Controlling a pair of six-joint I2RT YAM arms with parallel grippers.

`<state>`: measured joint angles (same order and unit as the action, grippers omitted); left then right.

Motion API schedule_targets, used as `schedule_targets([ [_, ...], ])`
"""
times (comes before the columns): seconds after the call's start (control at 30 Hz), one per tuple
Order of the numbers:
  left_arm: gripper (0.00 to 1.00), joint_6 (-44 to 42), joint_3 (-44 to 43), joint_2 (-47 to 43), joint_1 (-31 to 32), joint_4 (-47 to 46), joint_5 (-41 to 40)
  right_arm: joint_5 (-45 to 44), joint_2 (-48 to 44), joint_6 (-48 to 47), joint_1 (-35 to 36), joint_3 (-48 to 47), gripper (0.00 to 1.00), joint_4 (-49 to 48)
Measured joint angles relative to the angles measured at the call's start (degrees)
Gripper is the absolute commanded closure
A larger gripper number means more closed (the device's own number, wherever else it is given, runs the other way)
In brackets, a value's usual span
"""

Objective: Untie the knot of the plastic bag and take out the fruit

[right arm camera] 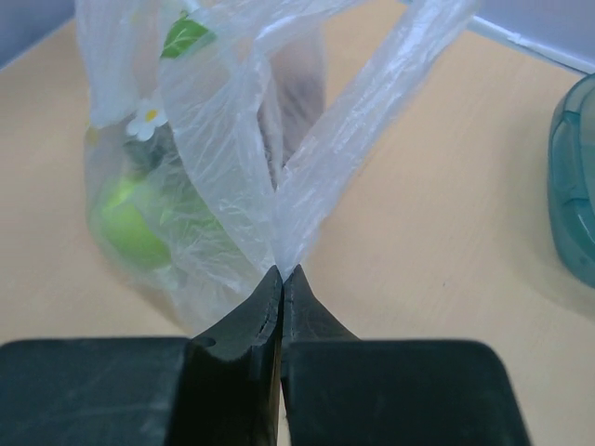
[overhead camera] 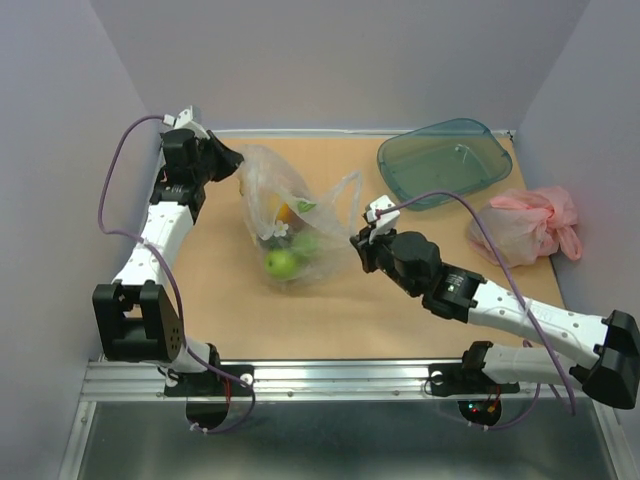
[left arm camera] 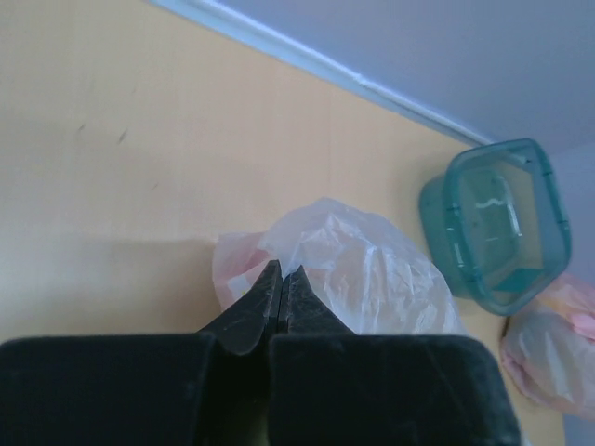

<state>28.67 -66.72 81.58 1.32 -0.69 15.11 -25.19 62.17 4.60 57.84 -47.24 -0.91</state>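
The transparent plastic bag (overhead camera: 318,205) stands mid-table, stretched between both grippers. My left gripper (overhead camera: 234,160) is shut on its upper left edge, the film pinched at the fingertips (left arm camera: 270,279). My right gripper (overhead camera: 357,240) is shut on a handle strip at the bag's right side, and that strip (right arm camera: 344,139) rises taut from the tips. Fruit lies in the bag's bottom: a green round one (overhead camera: 282,264), a second green one (overhead camera: 305,243) and an orange-yellow piece (overhead camera: 285,212). The right wrist view shows a green fruit (right arm camera: 130,223) through the film. No knot is visible.
A teal tray (overhead camera: 445,160) stands at the back right, beyond the right gripper. A pink plastic bag (overhead camera: 530,225) lies by the right wall. Grey walls close in the table on the left, back and right.
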Motion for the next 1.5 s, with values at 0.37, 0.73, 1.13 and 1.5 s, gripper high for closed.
schedule_targets([
  [0.37, 0.2, 1.1, 4.6, -3.6, 1.7, -4.9, 2.8, 17.6, 2.8, 0.0, 0.0, 2.1, 0.27, -0.4],
  [0.73, 0.17, -4.6, 15.7, -27.8, 10.5, 3.7, -6.8, 7.4, 0.9, -0.9, 0.0, 1.6, 0.14, 1.4],
  [1.13, 0.18, 4.0, 31.6, -31.7, 20.9, 4.9, -11.1, -0.3, 13.0, -3.1, -0.1, -8.1, 0.16, 0.2],
  [1.5, 0.18, 8.9, 31.6, -33.1, 21.2, 4.0, -15.7, 29.0, 24.2, -2.7, 0.7, -8.5, 0.25, -4.0],
])
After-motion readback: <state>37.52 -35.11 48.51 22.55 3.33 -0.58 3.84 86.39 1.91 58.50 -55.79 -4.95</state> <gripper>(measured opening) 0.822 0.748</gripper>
